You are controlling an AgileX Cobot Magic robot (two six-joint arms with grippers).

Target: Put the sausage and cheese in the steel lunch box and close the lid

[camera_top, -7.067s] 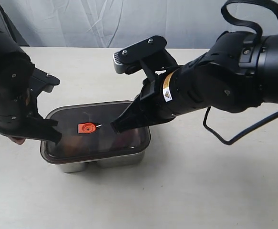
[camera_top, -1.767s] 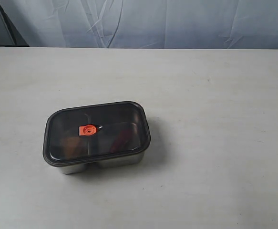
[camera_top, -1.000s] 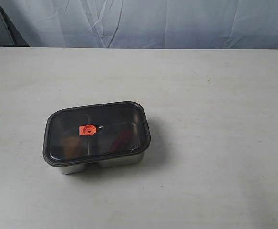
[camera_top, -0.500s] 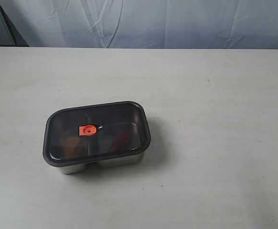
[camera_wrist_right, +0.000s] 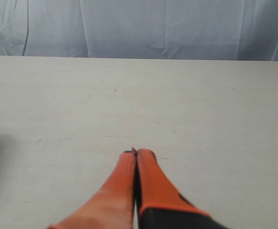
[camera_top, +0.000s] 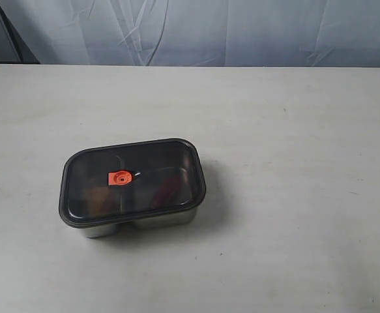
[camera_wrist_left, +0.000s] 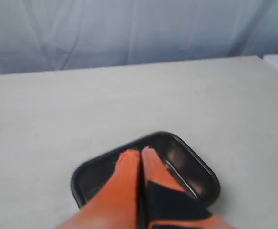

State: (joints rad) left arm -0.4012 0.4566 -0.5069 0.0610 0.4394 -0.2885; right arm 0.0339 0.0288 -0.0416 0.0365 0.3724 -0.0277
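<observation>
Lid (camera_top: pixel 132 179) seated on steel lunch box (camera_top: pixel 144 220), one of each, left of centre on bench (camera_top: pixel 294 130); reddish tip seen earlier now gone; left jaws and right jaws pressed together, empty.

Under the dark lid (camera_top: pixel 152 156), sausage (camera_top: pixel 165 190) and cheese (camera_top: pixel 98 195) — dim smudges only.

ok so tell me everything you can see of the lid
The lid is a dark, smoky, see-through rectangle with rounded corners, plastic by its look, with a small orange-red valve near its middle. It lies flat and closed on the steel lunch box, its rim overhanging the box's walls. Dim shapes show through it. The box stands on the pale table, left of centre in the exterior view; nothing else touches the lid.
</observation>
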